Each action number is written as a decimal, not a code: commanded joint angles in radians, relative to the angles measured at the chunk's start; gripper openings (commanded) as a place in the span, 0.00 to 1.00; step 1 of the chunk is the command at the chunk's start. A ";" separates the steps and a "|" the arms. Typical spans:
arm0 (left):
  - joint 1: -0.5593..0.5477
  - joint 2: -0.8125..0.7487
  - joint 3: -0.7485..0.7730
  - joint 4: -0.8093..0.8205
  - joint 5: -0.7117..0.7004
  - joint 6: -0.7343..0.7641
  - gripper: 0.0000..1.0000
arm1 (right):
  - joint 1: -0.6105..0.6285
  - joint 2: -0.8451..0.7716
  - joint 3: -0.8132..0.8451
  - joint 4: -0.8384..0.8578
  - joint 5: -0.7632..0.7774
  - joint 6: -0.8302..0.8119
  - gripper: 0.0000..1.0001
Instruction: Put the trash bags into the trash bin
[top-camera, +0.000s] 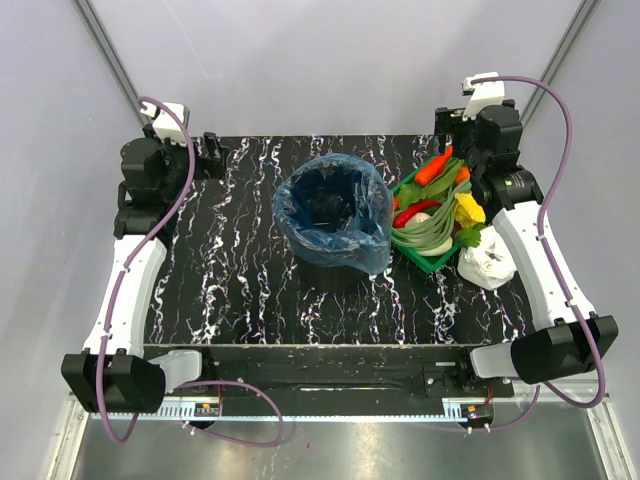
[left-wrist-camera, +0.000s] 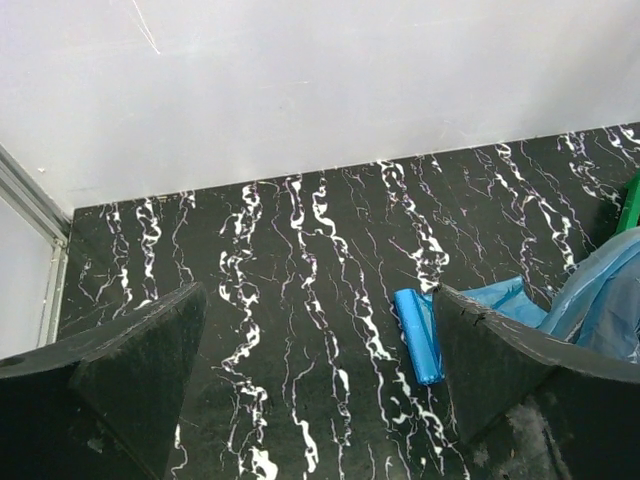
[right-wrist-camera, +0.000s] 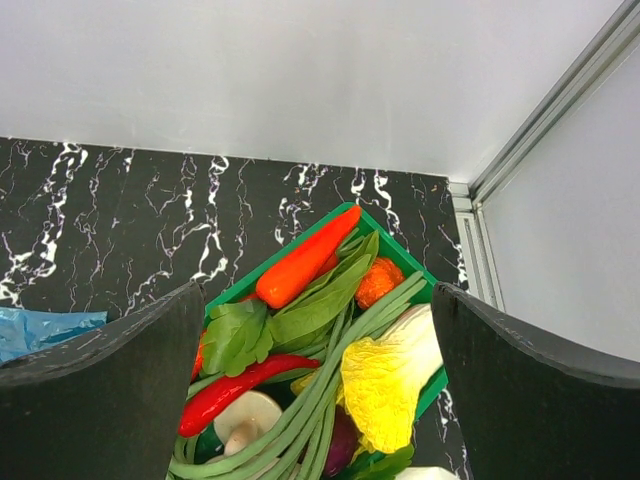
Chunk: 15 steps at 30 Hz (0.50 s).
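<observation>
The black trash bin (top-camera: 330, 273) stands mid-table with a blue trash bag (top-camera: 352, 235) draped over its rim as a liner. In the left wrist view a tight blue roll of trash bags (left-wrist-camera: 417, 335) lies on the marble top beside that blue film (left-wrist-camera: 600, 290). My left gripper (left-wrist-camera: 318, 300) hangs open above bare table at the back left (top-camera: 212, 150), the roll just inside its right finger (left-wrist-camera: 500, 370). Over the vegetable tray at the back right (top-camera: 447, 125), my right gripper (right-wrist-camera: 318, 300) is open and holds nothing. A corner of blue film (right-wrist-camera: 40, 330) shows at its left.
A green tray (top-camera: 432, 262) of vegetables, with a carrot (right-wrist-camera: 305, 262), a red chilli and green beans, sits right of the bin. A white wrinkly plastic lump (top-camera: 487, 262) lies beside the tray. White walls and metal posts close in the back corners.
</observation>
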 joint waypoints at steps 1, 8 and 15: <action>0.004 -0.005 -0.014 0.089 0.022 -0.041 0.99 | -0.003 -0.002 0.006 0.059 0.039 -0.001 1.00; 0.004 -0.005 -0.021 0.095 0.033 -0.044 0.99 | -0.003 -0.001 0.004 0.065 0.042 -0.009 1.00; 0.004 -0.001 -0.026 0.102 0.047 -0.053 0.99 | -0.003 0.007 0.010 0.064 0.039 -0.017 1.00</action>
